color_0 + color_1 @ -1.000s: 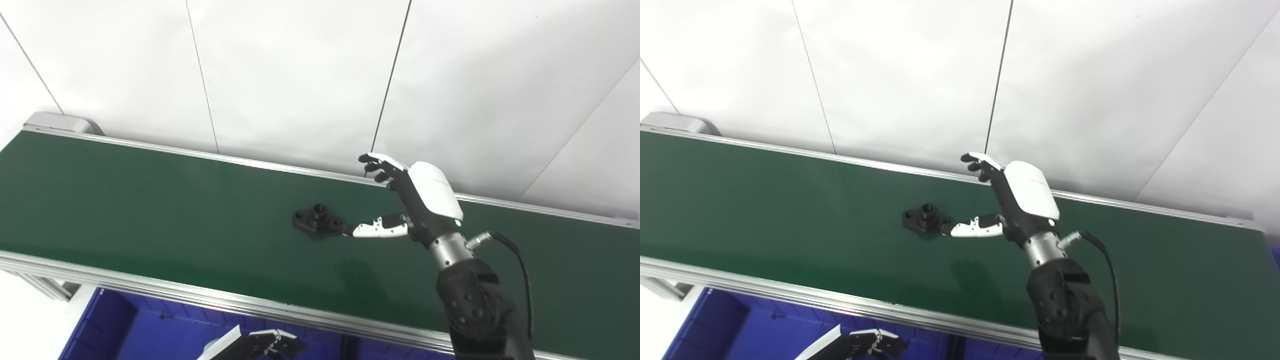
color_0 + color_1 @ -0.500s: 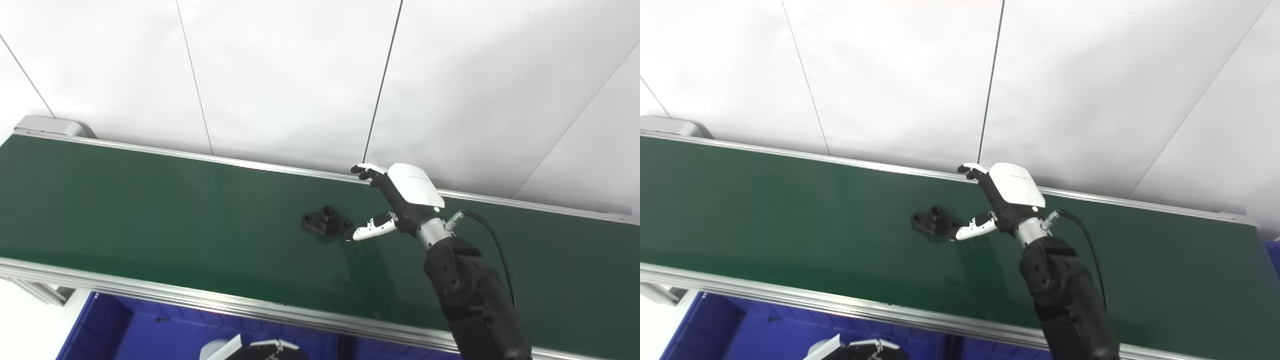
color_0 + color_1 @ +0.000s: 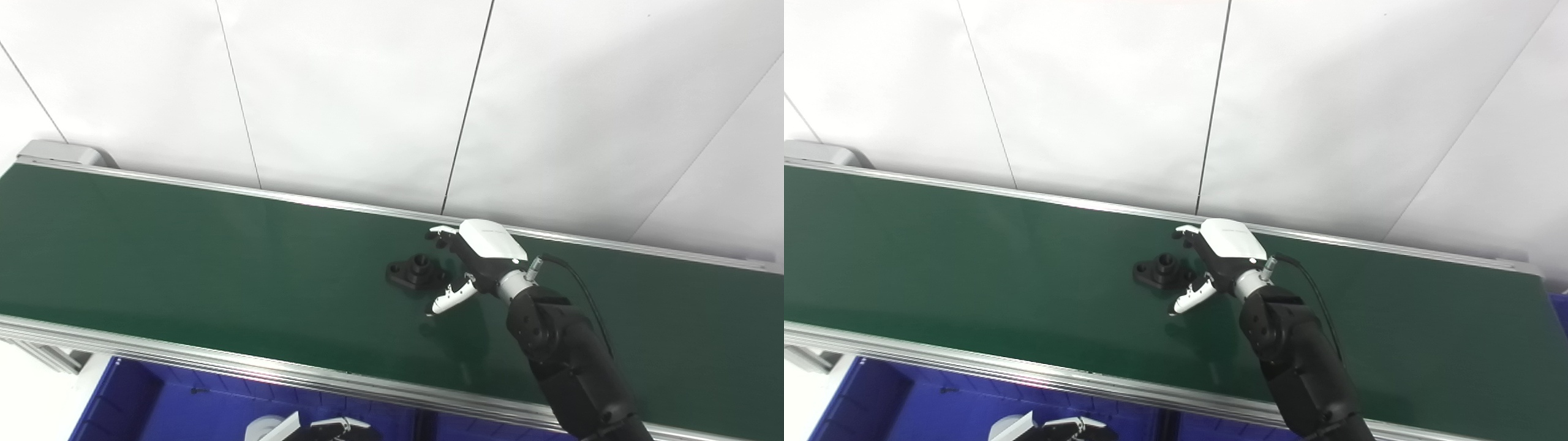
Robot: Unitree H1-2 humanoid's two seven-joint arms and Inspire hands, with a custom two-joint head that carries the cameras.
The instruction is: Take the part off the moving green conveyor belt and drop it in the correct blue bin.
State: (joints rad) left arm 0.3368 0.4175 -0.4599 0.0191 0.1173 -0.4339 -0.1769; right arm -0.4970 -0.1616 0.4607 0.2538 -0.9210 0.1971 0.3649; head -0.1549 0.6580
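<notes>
Right robot hand (image 3: 474, 260) sits low over the green belt (image 3: 184, 257), reaching in from the near side. Fingers spread, holding nothing: the thumb (image 3: 446, 299) points down toward the belt on the near side, the other fingertips (image 3: 436, 233) curl over on the far side. The black part (image 3: 415, 273) lies flat on the belt just beside the hand, on its left, partly inside the open span between thumb and fingers. Whether any finger touches it yet cannot be told from either view.

The part is a small flanged piece with a short raised collar in the middle and bolt ears at each end.

Left robot hand (image 3: 312, 427) is only partly visible at the bottom edge, low over the blue bin (image 3: 135, 404) below the belt's near rail. Its state cannot be told.

Step in hand, as judged: the reach-and-enclose stage of the pick. Nothing lifted, nothing binned.

Next move likely calls for closing thumb and fingers across the collar or flange, timed to the belt's travel, then lifting clear before carrying toward the bin. Risk: a low, flat part may skid away under the thumb rather than seat in the grasp.
</notes>
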